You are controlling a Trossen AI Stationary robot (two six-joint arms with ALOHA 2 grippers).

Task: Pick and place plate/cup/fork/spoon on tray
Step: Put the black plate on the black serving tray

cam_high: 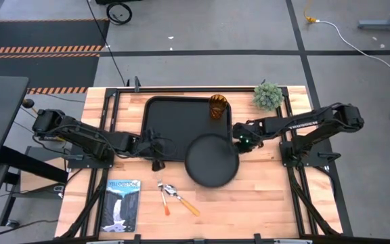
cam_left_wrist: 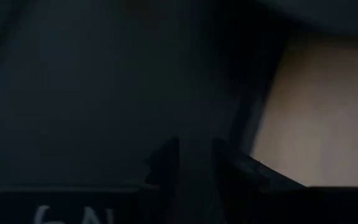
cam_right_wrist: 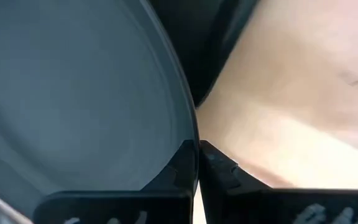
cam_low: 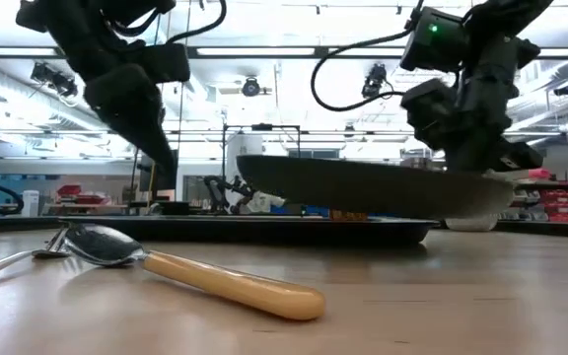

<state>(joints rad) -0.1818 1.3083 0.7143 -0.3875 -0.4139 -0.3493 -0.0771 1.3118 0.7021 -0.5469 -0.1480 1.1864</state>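
Observation:
The black round plate (cam_high: 212, 161) hangs over the near right corner of the black tray (cam_high: 171, 122), with my right gripper (cam_high: 238, 143) shut on its far right rim. The amber cup (cam_high: 219, 106) stands upright in the tray's far right corner. The fork (cam_high: 164, 200) and the spoon (cam_high: 183, 200) lie side by side on the table near its front edge. My left gripper (cam_high: 157, 161) hovers at the tray's near rim. A narrow gap shows between its fingers (cam_left_wrist: 166, 165), with nothing in it. My right gripper pinches the plate's raised rim (cam_right_wrist: 190, 134) between its two fingers, one on the plate's inner face and one on its outer side. The fingers slant down from the table's right. The plate (cam_low: 363, 185) hangs almost level, above the tray's rim (cam_low: 264, 229).
A small green plant (cam_high: 268, 95) stands at the table's far right corner. A booklet (cam_high: 122, 203) lies at the near left. Bare wood shows to the right of the fork and spoon. Dark frame rails run along both sides of the table.

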